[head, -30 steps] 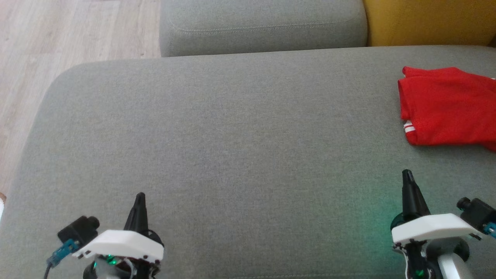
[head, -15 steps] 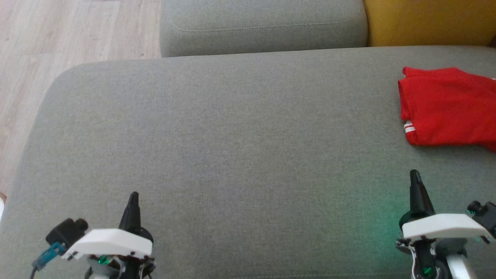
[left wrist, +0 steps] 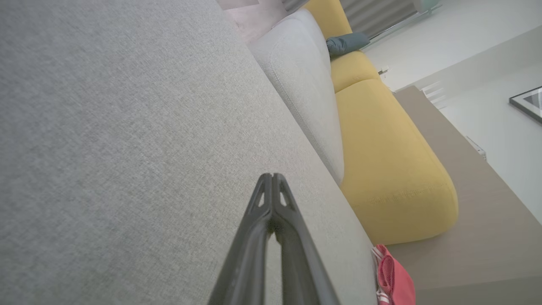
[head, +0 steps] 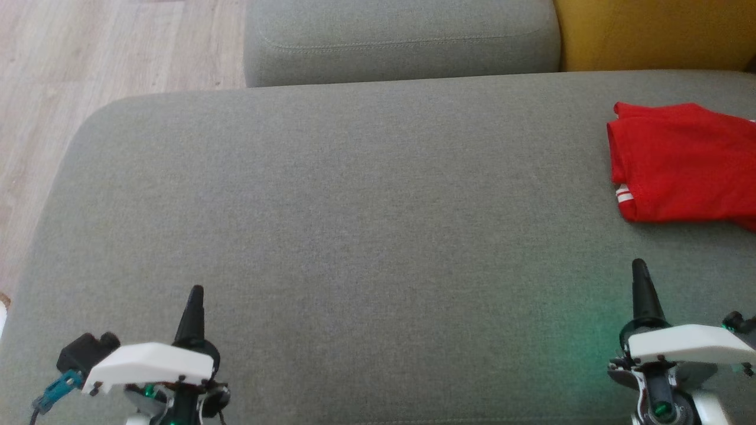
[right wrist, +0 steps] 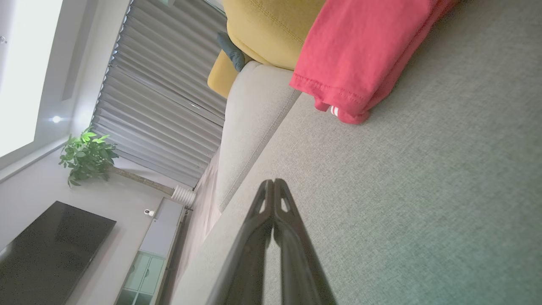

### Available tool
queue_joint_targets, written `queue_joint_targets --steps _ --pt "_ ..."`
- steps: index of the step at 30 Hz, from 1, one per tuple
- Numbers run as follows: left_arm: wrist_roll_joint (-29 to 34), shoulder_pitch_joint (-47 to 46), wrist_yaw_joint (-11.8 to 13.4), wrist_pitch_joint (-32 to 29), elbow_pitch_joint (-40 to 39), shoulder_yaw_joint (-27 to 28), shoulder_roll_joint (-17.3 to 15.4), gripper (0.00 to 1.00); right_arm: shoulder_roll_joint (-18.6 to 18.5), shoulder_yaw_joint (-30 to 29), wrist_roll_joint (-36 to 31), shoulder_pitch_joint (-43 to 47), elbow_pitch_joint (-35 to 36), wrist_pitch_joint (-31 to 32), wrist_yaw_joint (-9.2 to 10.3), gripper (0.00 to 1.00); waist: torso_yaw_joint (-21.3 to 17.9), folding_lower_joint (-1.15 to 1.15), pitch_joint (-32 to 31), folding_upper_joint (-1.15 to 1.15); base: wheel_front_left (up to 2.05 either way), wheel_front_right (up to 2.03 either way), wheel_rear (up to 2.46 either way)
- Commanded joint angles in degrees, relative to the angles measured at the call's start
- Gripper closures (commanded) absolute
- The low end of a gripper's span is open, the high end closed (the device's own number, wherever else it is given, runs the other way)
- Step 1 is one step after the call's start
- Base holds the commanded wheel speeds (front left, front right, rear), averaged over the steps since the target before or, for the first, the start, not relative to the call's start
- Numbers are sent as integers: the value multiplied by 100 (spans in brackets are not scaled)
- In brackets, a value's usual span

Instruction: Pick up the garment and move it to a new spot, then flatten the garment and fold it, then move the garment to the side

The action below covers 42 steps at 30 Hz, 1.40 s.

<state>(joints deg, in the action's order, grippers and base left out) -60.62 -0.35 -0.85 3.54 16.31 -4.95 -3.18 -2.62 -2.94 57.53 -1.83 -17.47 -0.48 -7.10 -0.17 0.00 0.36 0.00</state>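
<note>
Looks like the last step is basically done. The red garment (head: 685, 162) lies folded at the far right of the sofa seat (head: 366, 195), partly cut off in the head view. Left hand (head: 195, 290) and right hand (head: 638, 264) both have fingers pressed together, empty, and sit on the near side well apart from it. Next move is probably just parking the arms. There's a grey cushion (head: 401, 41) and a yellow cushion (head: 649, 32) behind, nothing in the way.

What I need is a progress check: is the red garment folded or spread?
Folded: the red garment lies compact on the grey cushion, stacked layers showing at its hemmed edge.
</note>
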Motion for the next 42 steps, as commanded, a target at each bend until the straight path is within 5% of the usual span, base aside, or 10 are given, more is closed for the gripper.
queue_joint_targets --steps 1,42 --pt "-160 -315 -63 -28 -207 161 -72 100 -23 22 180 -344 215 44 -23 100 1 0 -1 0 0 0 0" --pt "-2593 -517 -534 -708 -225 829 -68 100 -26 -280 2749 -416 317 559 -35 100 13 0 -14 0 0 0 0"
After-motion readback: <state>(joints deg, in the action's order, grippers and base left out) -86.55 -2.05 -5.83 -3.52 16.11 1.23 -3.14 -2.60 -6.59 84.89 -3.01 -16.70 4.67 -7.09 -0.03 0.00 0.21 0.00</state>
